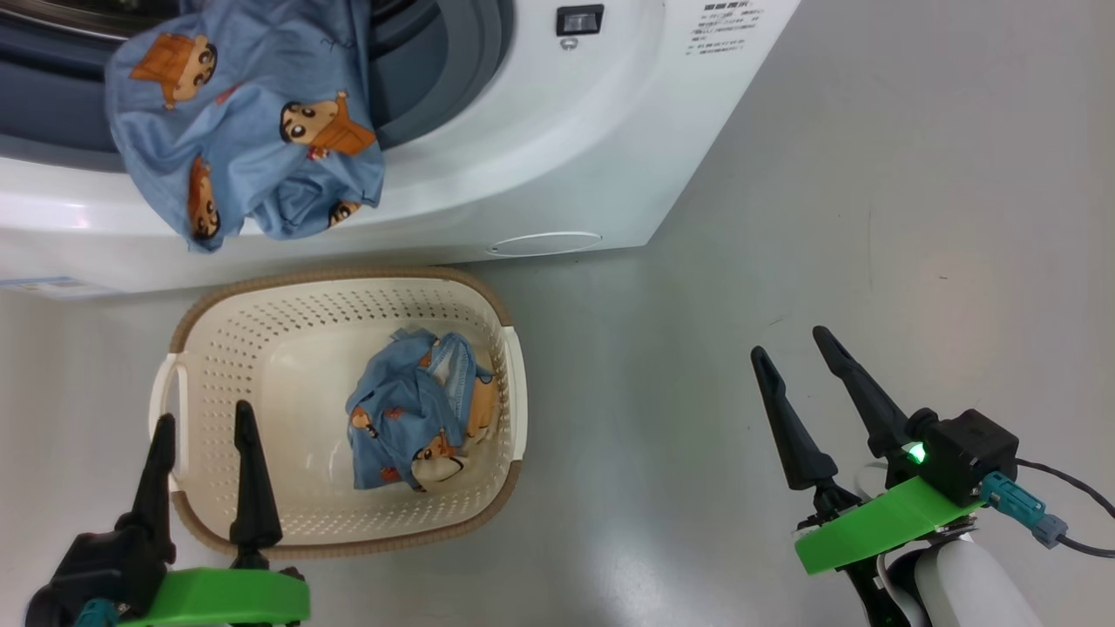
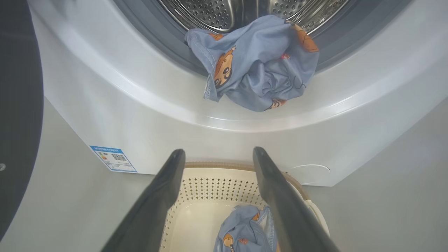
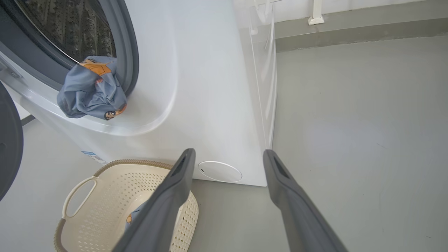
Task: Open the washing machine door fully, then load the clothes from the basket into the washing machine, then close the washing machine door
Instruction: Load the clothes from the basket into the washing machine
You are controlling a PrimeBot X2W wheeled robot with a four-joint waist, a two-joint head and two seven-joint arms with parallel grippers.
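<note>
Loading half done: left claw (image 1: pixel 203 414) over basket (image 1: pixel 348 277), right claw (image 1: pixel 789 341) aside, both spread and empty. One cloth (image 1: pixel 418 409) lies in basket; second cloth (image 1: pixel 244 131) droops over washer (image 1: pixel 523 174) lip. Grab bunched middle, drop deep, then push drooper in.

Light-blue cartoon-print clothes (image 1: pixel 248 122), cream perforated basket (image 1: pixel 287 318).
</note>
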